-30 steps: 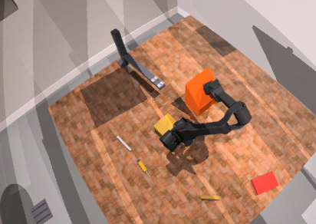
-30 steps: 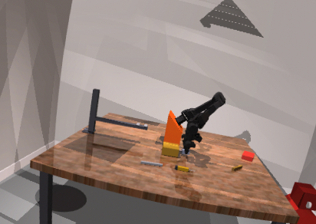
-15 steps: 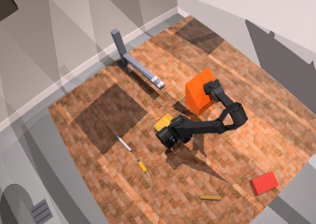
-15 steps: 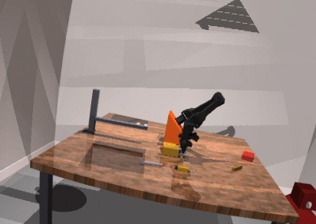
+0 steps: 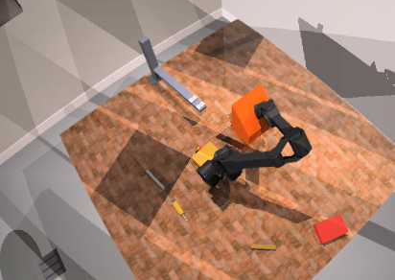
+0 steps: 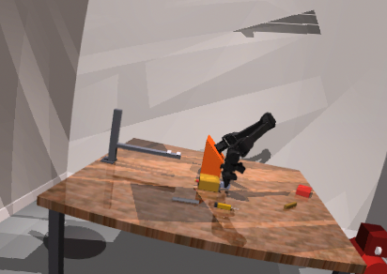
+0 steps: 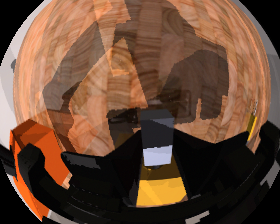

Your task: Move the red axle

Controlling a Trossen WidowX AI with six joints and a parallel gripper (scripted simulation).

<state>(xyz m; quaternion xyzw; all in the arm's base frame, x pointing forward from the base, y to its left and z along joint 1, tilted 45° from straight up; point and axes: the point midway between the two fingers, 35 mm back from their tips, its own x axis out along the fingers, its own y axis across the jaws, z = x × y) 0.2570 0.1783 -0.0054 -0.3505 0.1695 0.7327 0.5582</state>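
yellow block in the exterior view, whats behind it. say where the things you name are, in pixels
The orange piece (image 5: 243, 119) (image 6: 210, 163) (image 7: 50, 150) rises behind the yellow block (image 5: 205, 153) (image 6: 208, 183) (image 7: 161, 194). The block covers its lower part, so whatever sits right at its foot cannot be seen.

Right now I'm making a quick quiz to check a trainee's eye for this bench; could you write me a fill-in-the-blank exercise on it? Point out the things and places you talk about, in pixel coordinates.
1. The claw (image 5: 213, 172) (image 6: 227, 185) (image 7: 155, 132) is ____ on a grey block (image 7: 157, 131).
2. The tall wedge (image 5: 245, 117) (image 6: 211, 159) (image 7: 48, 150) beside the arm is coloured ____.
3. The bracket (image 5: 174, 84) (image 6: 146, 149) carries ____ V-blocks (image 5: 193, 99) (image 6: 169, 151).
4. The small block (image 5: 331, 228) (image 6: 303, 190) near the table's edge is coloured ____.

Missing words: shut; orange; two; red.
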